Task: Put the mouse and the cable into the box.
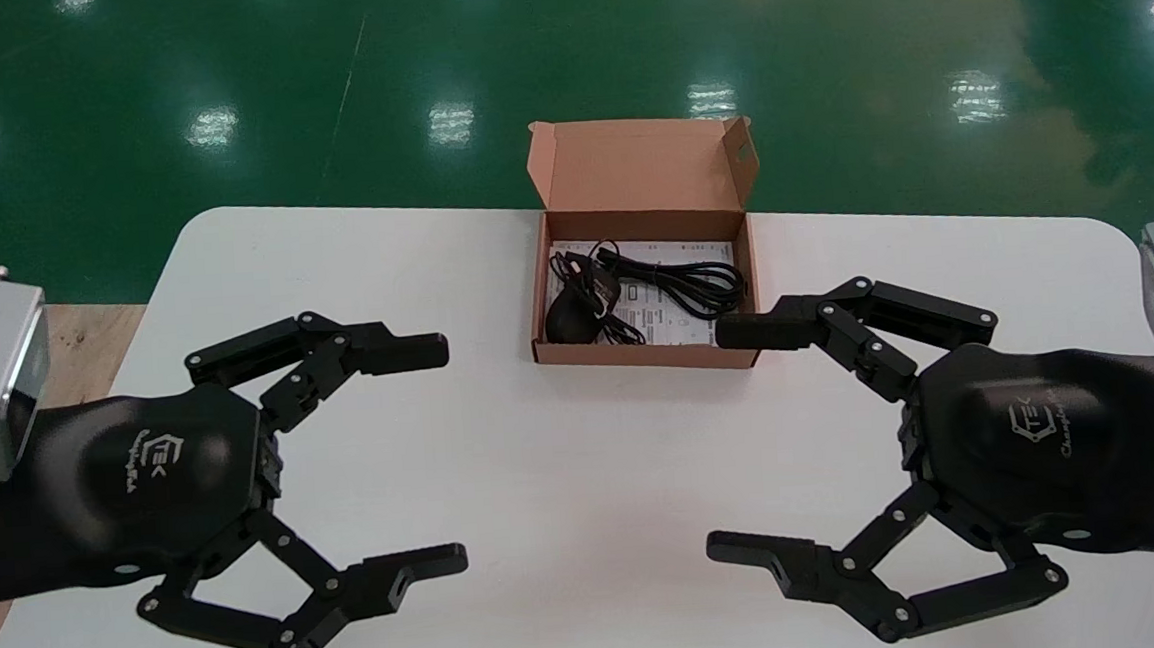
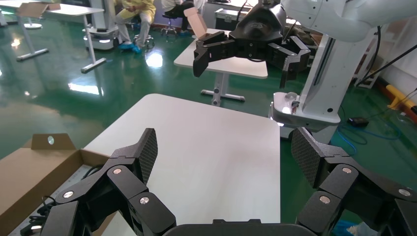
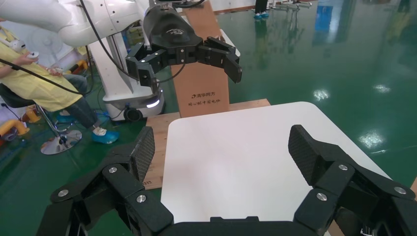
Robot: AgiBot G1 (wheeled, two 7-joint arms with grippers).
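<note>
Head view, mouse (image 1: 569, 319) and cable (image 1: 695, 285) in box (image 1: 639, 353) (lid up), beyond left gripper (image 1: 437, 456), right gripper (image 1: 729, 439), both splayed

Plain brown cardboard on the box (image 1: 640, 172), matt all over, and a printed paper sheet (image 1: 675, 326) lines its bottom. The table (image 1: 566, 465) shows smooth white with a soft sheen. The green floor (image 1: 221, 65) is glossy, mirroring lights. The left gripper (image 1: 448, 455) looks matt black plastic, pads (image 2: 147, 148) finely cross-hatched.
</note>
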